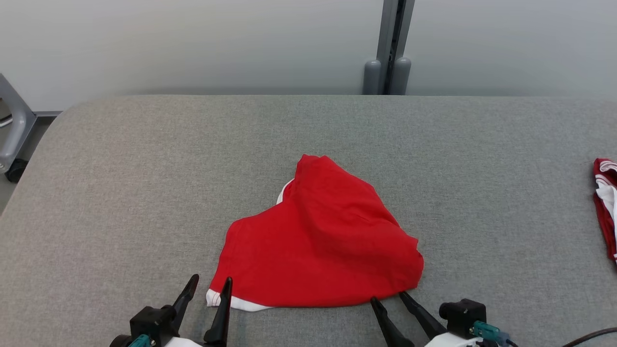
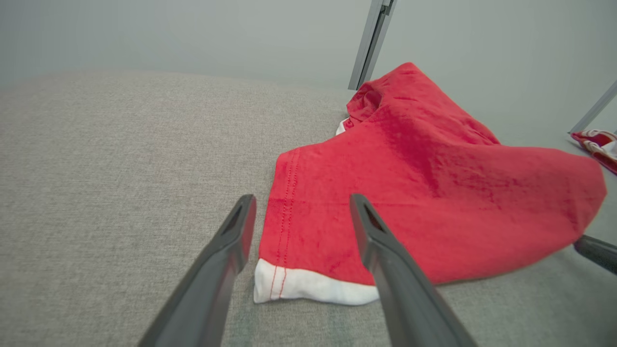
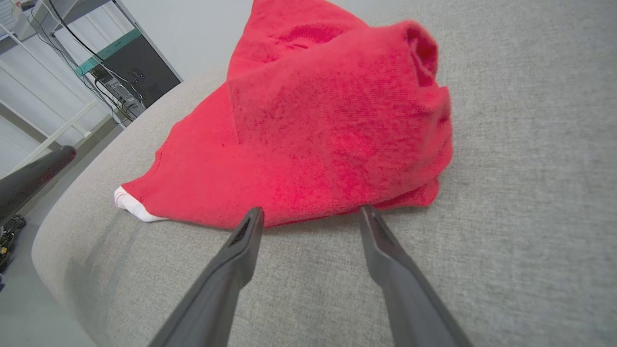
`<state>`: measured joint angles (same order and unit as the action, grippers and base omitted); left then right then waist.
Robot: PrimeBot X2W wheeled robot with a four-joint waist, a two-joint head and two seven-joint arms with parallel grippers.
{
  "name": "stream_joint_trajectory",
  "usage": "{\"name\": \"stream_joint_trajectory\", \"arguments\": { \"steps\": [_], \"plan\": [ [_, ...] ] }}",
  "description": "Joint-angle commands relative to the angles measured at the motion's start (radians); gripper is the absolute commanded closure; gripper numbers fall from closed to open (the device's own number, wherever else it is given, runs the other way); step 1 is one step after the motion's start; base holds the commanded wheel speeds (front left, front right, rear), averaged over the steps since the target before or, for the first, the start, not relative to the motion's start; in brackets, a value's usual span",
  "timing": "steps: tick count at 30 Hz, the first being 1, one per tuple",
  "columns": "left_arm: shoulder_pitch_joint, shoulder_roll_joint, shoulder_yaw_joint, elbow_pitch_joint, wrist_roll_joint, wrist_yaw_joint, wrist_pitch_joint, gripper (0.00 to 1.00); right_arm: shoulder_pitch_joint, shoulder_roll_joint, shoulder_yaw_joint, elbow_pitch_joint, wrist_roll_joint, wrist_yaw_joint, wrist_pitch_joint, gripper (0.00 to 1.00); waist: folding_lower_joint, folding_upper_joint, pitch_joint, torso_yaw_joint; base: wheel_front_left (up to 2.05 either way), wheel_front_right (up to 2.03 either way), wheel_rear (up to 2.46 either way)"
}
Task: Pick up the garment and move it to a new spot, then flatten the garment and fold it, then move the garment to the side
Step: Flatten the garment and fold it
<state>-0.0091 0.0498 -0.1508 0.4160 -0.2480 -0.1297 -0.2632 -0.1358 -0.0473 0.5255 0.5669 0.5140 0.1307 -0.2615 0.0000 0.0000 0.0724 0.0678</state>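
On grey table, rumpled red garment

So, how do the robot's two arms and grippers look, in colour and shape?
The left gripper and the right gripper each have two long dark grey fingers that taper to a point, with a narrow slot near the tip. They rise from a black block carrying a small teal connector. The forearms behind are white. A black cable runs beside the right arm.
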Motion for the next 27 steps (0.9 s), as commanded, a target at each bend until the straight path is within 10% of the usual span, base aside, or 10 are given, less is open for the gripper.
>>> {"name": "stream_joint_trajectory", "arguments": {
  "steps": [1, 9, 27],
  "plan": [
    [-0.009, 0.003, -0.001, -0.005, 0.000, -0.002, -0.002, 0.00, -0.016, -0.007, -0.001, 0.003, 0.024, 0.000, -0.005, 0.00, 0.0000, 0.0000, 0.003, 0.003, 0.00, 0.00, 0.00],
    [-0.019, 0.003, -0.010, -0.007, -0.007, -0.002, -0.002, 0.00, -0.062, -0.007, 0.022, 0.034, 0.067, 0.000, -0.005, 1.00, 0.0000, 0.0000, 0.020, 0.023, 0.00, 0.00, 0.00],
    [-0.050, 0.003, -0.078, -0.007, -0.034, -0.002, -0.002, 0.00, -0.342, -0.007, 0.076, -0.114, 0.092, 0.000, 0.056, 1.00, 0.0000, 0.0000, 0.066, 0.079, 0.00, 0.00, 0.00]
  ]
}}
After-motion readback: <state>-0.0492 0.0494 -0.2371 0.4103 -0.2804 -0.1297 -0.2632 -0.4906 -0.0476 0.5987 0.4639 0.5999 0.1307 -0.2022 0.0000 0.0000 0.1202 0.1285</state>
